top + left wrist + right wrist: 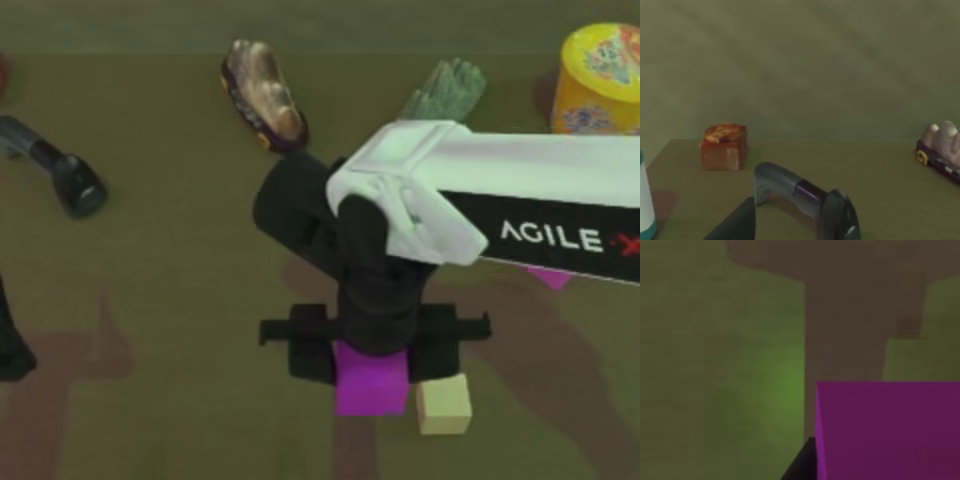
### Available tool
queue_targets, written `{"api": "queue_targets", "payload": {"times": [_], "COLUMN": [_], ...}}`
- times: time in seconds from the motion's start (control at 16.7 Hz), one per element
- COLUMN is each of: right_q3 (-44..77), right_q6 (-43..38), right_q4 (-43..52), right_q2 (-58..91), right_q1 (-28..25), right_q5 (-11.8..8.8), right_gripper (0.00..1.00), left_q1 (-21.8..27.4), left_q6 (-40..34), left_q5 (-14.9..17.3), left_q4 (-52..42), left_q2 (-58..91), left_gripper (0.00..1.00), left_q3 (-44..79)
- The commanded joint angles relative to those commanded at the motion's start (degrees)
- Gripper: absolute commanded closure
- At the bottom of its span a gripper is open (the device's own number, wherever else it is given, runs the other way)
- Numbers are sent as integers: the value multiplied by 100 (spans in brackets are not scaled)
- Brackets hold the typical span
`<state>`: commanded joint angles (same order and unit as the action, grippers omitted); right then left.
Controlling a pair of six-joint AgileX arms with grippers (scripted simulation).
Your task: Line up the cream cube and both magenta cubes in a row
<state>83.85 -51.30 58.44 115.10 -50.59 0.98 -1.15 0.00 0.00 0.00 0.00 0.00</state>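
Top view shows the yellow patterned tub (600, 80) standing at the far right corner of the table (180, 300); what is inside it cannot be seen. The right gripper (372, 345) hangs over the near middle, directly above one magenta cube (371, 380), but I cannot tell if its fingers grasp the cube. The cream cube (444, 405) lies just beside this magenta cube, on its right, edges nearly parallel. The second magenta cube (550, 276) is mostly hidden under the right arm. The left gripper (12, 350) is parked at the left edge. Right wrist view shows only the magenta cube (887, 430) very close. Left wrist view shows an orange box (724, 147) and a dark scanner (807, 200).
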Motion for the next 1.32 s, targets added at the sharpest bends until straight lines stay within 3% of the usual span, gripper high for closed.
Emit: {"api": "queue_targets", "payload": {"times": [0.3, 0.6, 1.32], "right_q3": [-605, -711, -711], "right_q6": [-24, -30, -30], "right_q4": [-1042, -1187, -1187], "right_q2": [378, 457, 457], "right_q1": [-28, -42, -42], "right_q5": [8, 10, 10], "right_gripper": [100, 100, 10], "left_q1": [0, 0, 0], "left_q6": [0, 0, 0], "left_q5": [0, 0, 0], "left_q4": [0, 0, 0], "left_q2": [0, 0, 0], "left_gripper": [0, 0, 0], "left_q3": [0, 0, 0]}}
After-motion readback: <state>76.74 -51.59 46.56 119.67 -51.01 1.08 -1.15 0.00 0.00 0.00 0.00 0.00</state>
